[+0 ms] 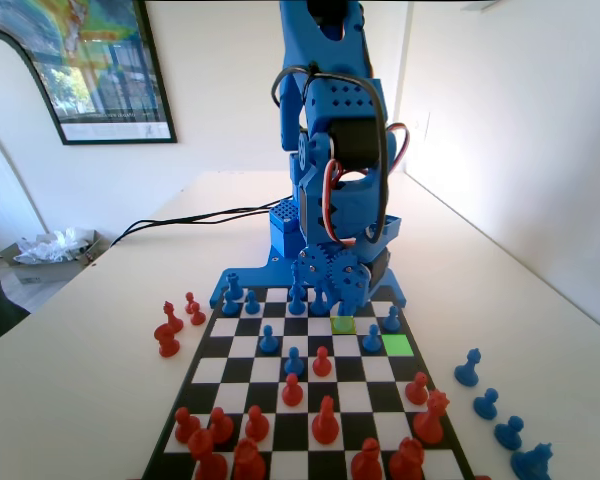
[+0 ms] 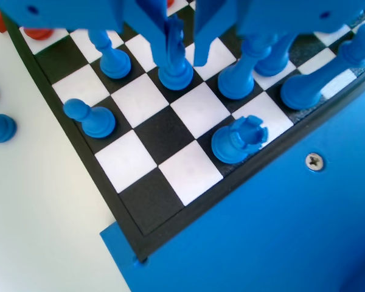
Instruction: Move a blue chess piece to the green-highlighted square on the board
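Down low over the board (image 2: 140, 219), the gripper (image 2: 181, 52) straddles the blue chess piece (image 2: 175, 72), its 2 jaws narrow beside the stem; actual grip is unclear. Fixed view: a green-highlighted square (image 1: 398, 345) lies near, unoccupied.

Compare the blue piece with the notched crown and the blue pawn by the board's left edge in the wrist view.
The crowned piece has a notched top; the pawn has a smooth round one. The crowned piece looks wider, the pawn slimmer. The crowned piece stands along the lower-right edge of the board, the pawn along its left edge. Both are blue, upright, on black squares.
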